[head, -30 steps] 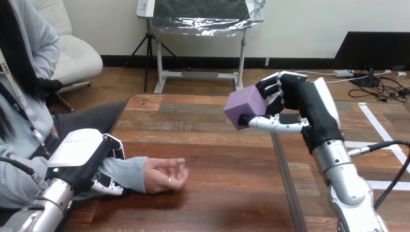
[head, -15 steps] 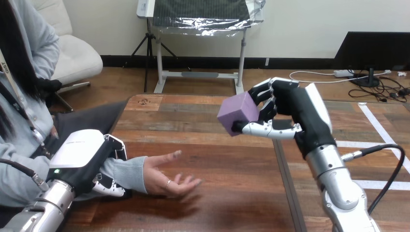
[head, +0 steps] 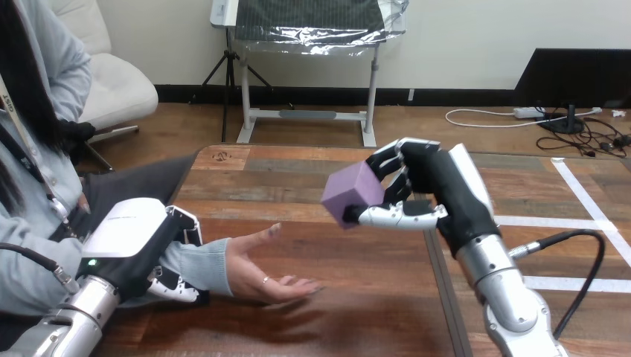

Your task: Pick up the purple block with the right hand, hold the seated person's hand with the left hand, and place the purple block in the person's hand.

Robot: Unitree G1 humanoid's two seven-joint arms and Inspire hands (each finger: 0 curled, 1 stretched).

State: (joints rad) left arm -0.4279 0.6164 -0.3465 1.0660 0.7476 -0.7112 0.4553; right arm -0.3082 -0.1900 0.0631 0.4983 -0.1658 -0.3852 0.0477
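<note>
Nearest, my left hand (head: 138,242): I am clasping the person's wrist (head: 202,265) from the view's left. My fingers are curling round the sleeved wrist above and below, and the white back shell is facing up.
person's hand (head: 260,274): it is lying palm up just to the right of my left hand. Its fingers are stretching out low over the wood toward the right, and its thumb is lifting upward.
table (head: 357,312): its wooden planks are spreading out under both of my hands, and the person's forearm is crossing its left edge.
right hand (head: 446,190): my right arm is reaching in from the lower right and hanging in the air above the table. I am pinching the block, with my curled fingers closing over its top and far side and my thumb pressing along its lower near edge.
purple block (head: 353,195): it is sitting tilted in my right hand, raised off the table. It is hovering above and to the right of the person's open palm, apart from it.
</note>
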